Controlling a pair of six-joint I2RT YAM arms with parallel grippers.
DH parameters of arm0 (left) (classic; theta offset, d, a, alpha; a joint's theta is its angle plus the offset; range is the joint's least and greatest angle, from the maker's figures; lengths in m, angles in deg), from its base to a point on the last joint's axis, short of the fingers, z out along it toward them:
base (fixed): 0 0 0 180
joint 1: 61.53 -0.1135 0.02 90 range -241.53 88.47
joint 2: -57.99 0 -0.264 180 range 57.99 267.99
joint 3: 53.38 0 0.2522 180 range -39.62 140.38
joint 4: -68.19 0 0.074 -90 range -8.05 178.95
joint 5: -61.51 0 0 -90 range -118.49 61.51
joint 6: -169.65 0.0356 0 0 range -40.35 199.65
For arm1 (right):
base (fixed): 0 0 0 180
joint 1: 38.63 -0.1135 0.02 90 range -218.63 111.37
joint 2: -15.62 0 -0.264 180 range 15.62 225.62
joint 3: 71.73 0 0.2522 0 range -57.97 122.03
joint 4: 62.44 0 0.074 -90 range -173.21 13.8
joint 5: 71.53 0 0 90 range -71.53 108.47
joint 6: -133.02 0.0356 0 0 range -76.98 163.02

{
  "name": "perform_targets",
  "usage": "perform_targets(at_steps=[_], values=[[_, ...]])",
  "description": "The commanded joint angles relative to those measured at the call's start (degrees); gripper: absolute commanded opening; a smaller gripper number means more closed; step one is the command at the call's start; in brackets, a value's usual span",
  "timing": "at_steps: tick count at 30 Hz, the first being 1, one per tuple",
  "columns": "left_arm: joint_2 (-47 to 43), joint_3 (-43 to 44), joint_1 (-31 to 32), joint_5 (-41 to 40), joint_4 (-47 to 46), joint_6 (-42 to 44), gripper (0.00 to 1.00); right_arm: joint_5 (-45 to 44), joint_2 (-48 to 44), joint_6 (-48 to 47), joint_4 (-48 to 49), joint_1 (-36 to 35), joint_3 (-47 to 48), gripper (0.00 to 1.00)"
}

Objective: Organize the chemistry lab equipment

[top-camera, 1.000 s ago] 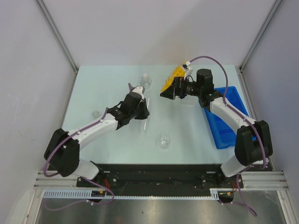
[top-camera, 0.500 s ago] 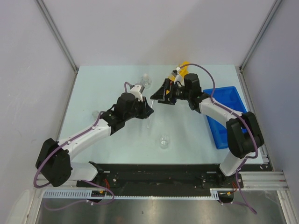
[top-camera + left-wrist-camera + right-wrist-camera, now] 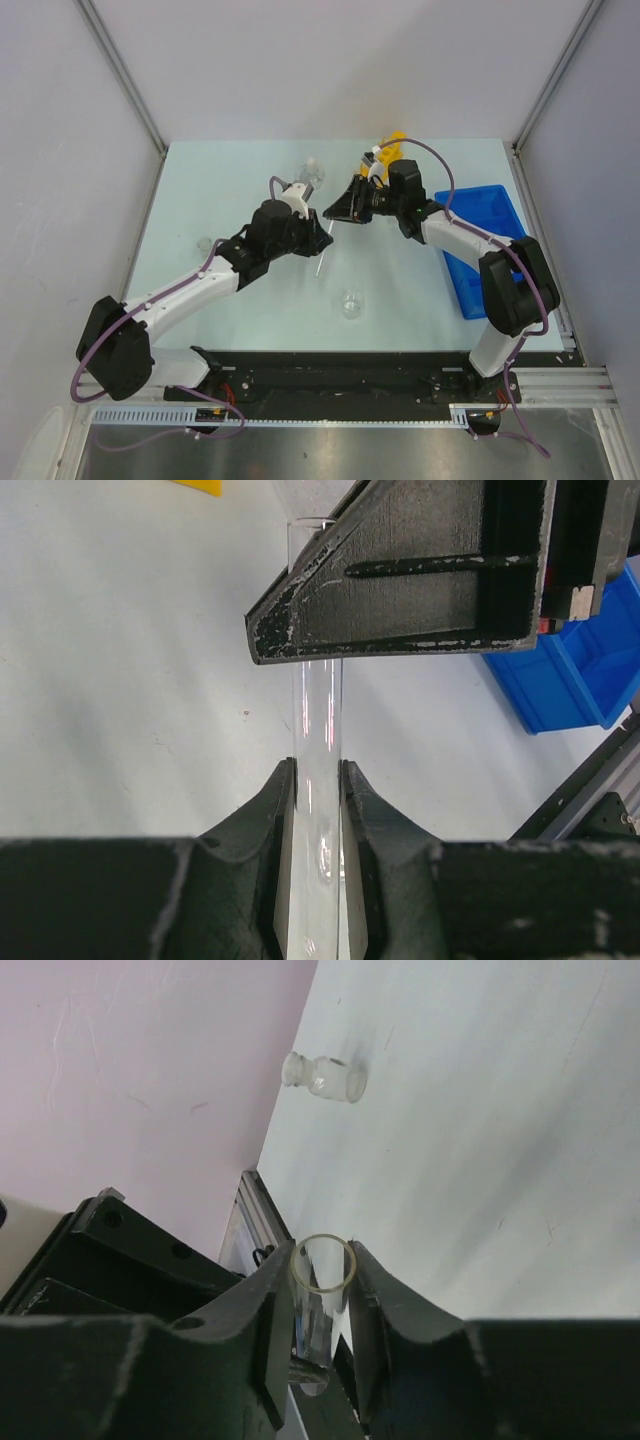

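Observation:
A clear, open-mouthed tube [image 3: 315,710] is held between both arms above the middle of the table. My left gripper [image 3: 316,780] is shut on its lower part, pads pressed to both sides. My right gripper [image 3: 320,1252] is shut on its upper end, fingers against the rim of the tube [image 3: 320,1316]. From above, the left gripper [image 3: 321,233] and right gripper [image 3: 334,213] meet tip to tip. The stoppered flask [image 3: 313,172] stands behind them. The small beaker [image 3: 351,303] sits nearer the front. The yellow rack [image 3: 390,150] is behind the right arm, the blue bin [image 3: 487,255] at right.
A small clear item [image 3: 205,243] sits at the left of the table. A thin pale line [image 3: 320,263] shows below the left gripper; I cannot tell what it is. The small clear item and blue bin [image 3: 580,660] appear in the wrist views. Grey walls enclose the table.
The right gripper swung left from the rack to the tube and closed on its upper end. The left arm rose, carrying the tube to meet it.

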Motion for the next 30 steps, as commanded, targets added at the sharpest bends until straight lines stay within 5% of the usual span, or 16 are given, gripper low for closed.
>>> perform_targets(at_steps=[1,4,9,14,17,30], values=[[-0.61,0.98,0.37,0.98,-1.64,1.30,0.14,-1.02,-0.54,-2.40,1.90,-0.24,0.21,0.27],[-0.69,1.07,0.37,0.63,-1.47,1.12,0.15,-1.20,-1.25,-4.07,1.81,-0.33,0.21,0.18],[-1.40,1.07,0.28,0.54,-1.56,0.33,0.32,-1.37,-2.65,-6.80,1.63,-0.42,0.21,0.15],[-3.24,0.99,0.28,-0.59,-1.21,-0.72,0.71,-1.81,-3.09,-10.22,-0.12,-0.24,1.70,0.14],[-5.35,0.72,0.02,-2.09,-0.24,-0.99,0.85,-2.25,-3.27,-13.56,-1.70,0.37,3.10,0.13],[-21.34,-6.30,-8.68,-3.93,8.63,2.00,0.95,-7.42,3.14,-32.54,-15.58,13.38,23.82,0.13]])
